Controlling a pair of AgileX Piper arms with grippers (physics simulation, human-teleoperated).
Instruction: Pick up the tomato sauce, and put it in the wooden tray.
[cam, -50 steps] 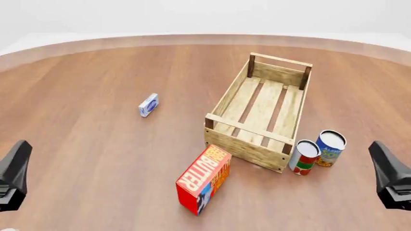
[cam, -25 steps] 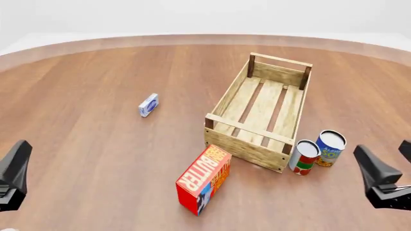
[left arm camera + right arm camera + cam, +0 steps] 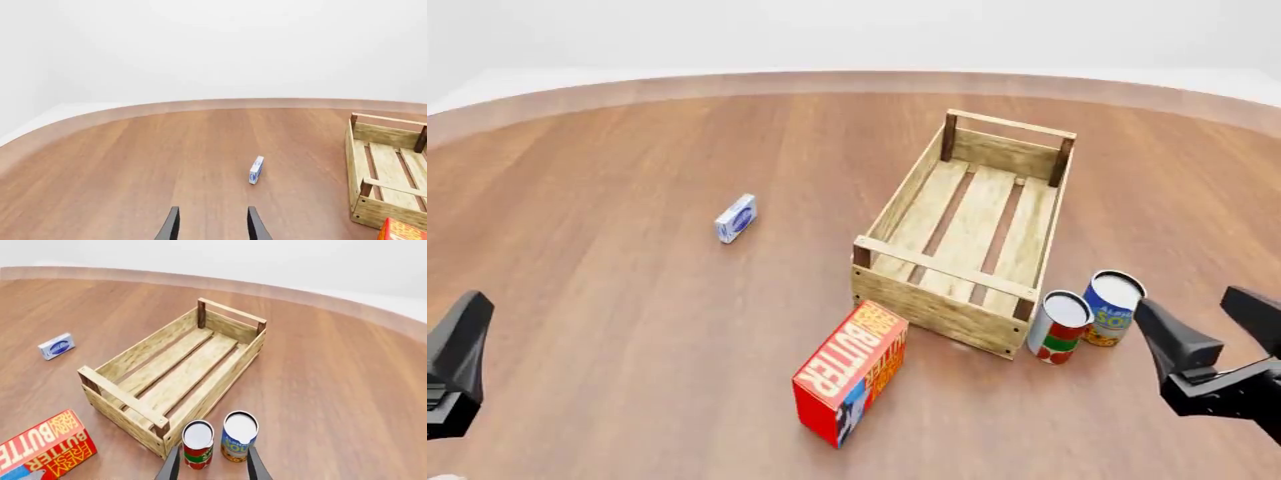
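- the tomato sauce (image 3: 1058,326) stands upright in the lower right of the front view, just beside the near corner of the wooden tray (image 3: 968,235), nearly touching the blue-and-orange can (image 3: 1113,307) on its right.
- we judge it rigid and fairly heavy, with smooth, slippery round walls; we would grip mid-label across its width, minding the neighbouring can.
- our right gripper (image 3: 1214,345) hangs at the lower right, jaws apart, empty, near both cans.
- our left gripper (image 3: 212,229) sits at the far lower left, jaws apart, idle.
- the butter box (image 3: 851,372) lies lower centre; a small blue box (image 3: 735,218) sits left of centre.
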